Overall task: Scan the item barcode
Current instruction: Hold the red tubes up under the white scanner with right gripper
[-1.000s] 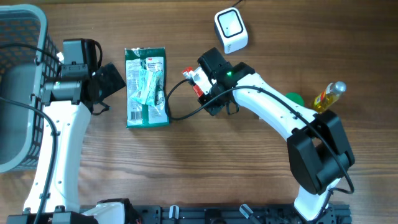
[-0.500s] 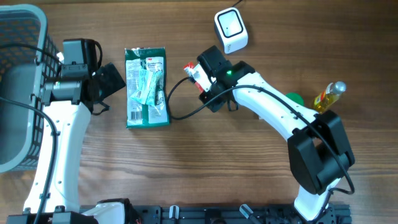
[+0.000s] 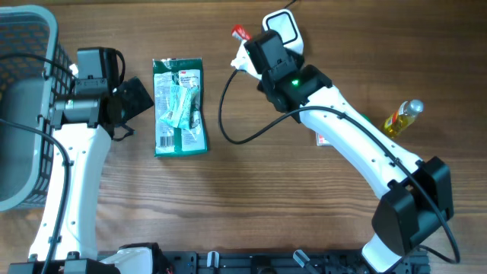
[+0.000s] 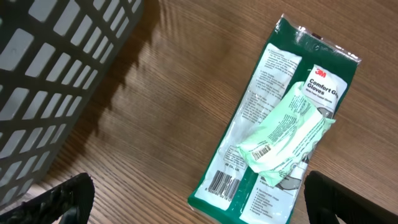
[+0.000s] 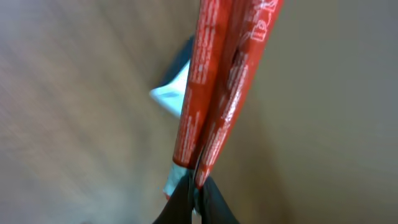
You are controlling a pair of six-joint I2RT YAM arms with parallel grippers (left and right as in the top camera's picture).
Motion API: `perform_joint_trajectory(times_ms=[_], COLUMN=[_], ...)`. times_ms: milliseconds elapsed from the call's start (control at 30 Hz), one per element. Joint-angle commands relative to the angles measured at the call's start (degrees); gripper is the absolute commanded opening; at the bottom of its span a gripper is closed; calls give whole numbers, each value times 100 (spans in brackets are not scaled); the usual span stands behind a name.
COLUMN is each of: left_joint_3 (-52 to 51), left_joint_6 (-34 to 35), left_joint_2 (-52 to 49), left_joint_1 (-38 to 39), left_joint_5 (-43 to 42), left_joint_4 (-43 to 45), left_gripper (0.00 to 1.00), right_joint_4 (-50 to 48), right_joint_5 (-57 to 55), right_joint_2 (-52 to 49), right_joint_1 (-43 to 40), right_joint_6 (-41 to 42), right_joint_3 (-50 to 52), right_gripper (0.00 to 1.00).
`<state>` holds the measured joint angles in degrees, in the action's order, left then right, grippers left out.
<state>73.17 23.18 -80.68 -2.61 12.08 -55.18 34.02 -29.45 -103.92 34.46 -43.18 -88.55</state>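
Presently catalogued, with the scanner (image 3: 288, 23) as the reference point.

Item 1: red packet (image 5: 224, 81), the likely task article. It is pinched at its lower end by the right claw (image 5: 196, 190), whose jaws are closed to a sliver on the packet's seam. Location: lifted off the worktop (image 3: 251, 205), just left of the scanner, red tip pointing away from the arm. Gripped by one end, most of the wrapper is left bare, presumably so a code can be turned toward the scanner's window. Whether the code faces the window cannot be told. Lettering: white print on red, too blurred to read.

Item 2: green pack (image 4: 280, 124), lying flat, well left of the scanner. It reads "3M", "Comfort G…" and "Gloves", and a pale green folded packet lies on top of it. One barcode (image 4: 222, 182) sits near a corner of the pack, and a second, smaller one is on the pale green packet. With its codes upward, the pack seems to await its turn.

Item 3: left claw (image 3: 135, 97), jaws spread fully wide, holding nothing. It sits farther left of the scanner than the pack, just beside it.

Item 4: grey basket (image 3: 23, 46), farthest left of the scanner, probably for finished goods.

Item 5: yellow bottle (image 3: 403, 116), right of the scanner, label unreadable.
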Motion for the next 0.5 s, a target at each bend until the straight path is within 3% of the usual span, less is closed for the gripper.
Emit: perform_joint_trajectory(times_ms=[0, 267, 467], left_joint_3=[0, 0, 0], left_joint_6=[-46, -46, -46], left_joint_2=[-11, -11, -11], left_joint_1=[26, 26, 26], left_joint_5=[-9, -9, -9], left_joint_4=[11, 11, 11], left_gripper=[100, 100, 100], right_joint_4=[-566, -1167, -1644], right_joint_5=[-527, -437, -540], right_joint_2=[61, -85, -455], right_joint_1=[-247, -1003, -1187], right_joint_6=[-1165, -1410, -2111], right_joint_3=[-85, -79, -79], right_gripper=[4, 4, 4])
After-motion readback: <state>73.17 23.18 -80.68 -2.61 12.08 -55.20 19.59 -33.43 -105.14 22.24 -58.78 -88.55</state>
